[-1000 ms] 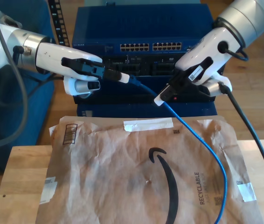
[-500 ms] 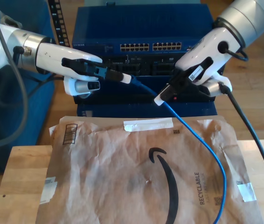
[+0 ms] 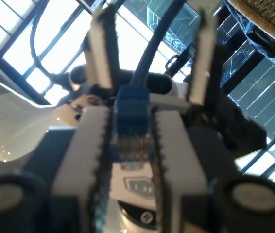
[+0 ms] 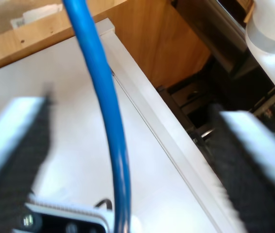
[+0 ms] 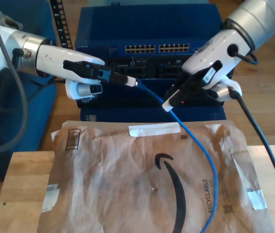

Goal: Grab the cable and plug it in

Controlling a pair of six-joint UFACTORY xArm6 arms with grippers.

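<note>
Exterior view. Held the cable [image 5: 200, 145] by one end in my first gripper [image 5: 128, 81], at the exterior view's left, in the air in front of a blue network switch [image 5: 152, 29]. Kept the fingertips closed tight on that end. Set my second gripper [image 5: 169, 103] to the exterior view's right of it, lower and nearer, with the cable passing through its tip. Sagged from there in a blue curve down over a brown paper mailer [image 5: 128, 184] and off the near edge of the picture. Lay flat, that mailer, on a wooden table [image 5: 16, 194].

First wrist view. Pinched the translucent blue plug [image 3: 131, 114] squarely between the two toothed pads, contacts facing the camera. Led away from the plug between the two white fingers [image 3: 103, 48] of my second gripper, spread well apart beyond it.

Second wrist view. Stood wide open here, with one dark pad [image 4: 16, 145] at each side and the cable running up the gap between them. Touched neither pad, as far as could be seen. Could not tell, through the blur, what the pale surface behind it was.
</note>
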